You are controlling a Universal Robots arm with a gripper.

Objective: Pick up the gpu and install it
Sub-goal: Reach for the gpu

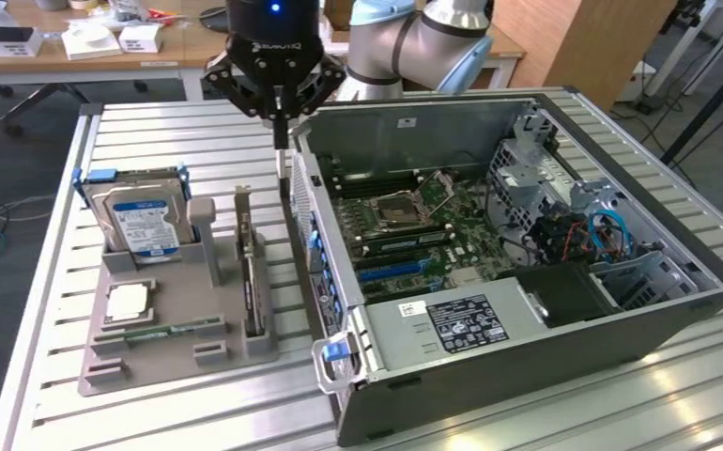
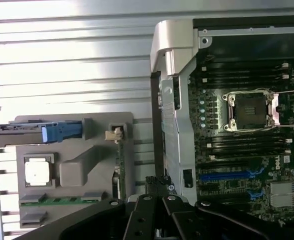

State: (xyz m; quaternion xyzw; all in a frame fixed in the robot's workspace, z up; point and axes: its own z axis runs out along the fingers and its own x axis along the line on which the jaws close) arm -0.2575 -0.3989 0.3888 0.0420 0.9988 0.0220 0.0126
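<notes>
Exterior view slants down on the whole table [image 1: 148, 141] from afar; wrist view looks straight down, nearer; both share holder [image 2: 79, 170] and motherboard [image 1: 399, 221].

The arm [image 1: 424, 38] holds its wrist pointing straight down, jaws pressed together at the tips.

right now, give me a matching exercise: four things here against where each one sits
1 silver hard drive with blue label
2 thin dark gpu card with silver bracket
3 square silver processor chip
4 black gripper

a flat on the grey holder
b on edge in the holder's long slot
c in the air by the open computer case
d upright, blue rails at its sides

Pairs: 1-d, 2-b, 3-a, 4-c
</notes>
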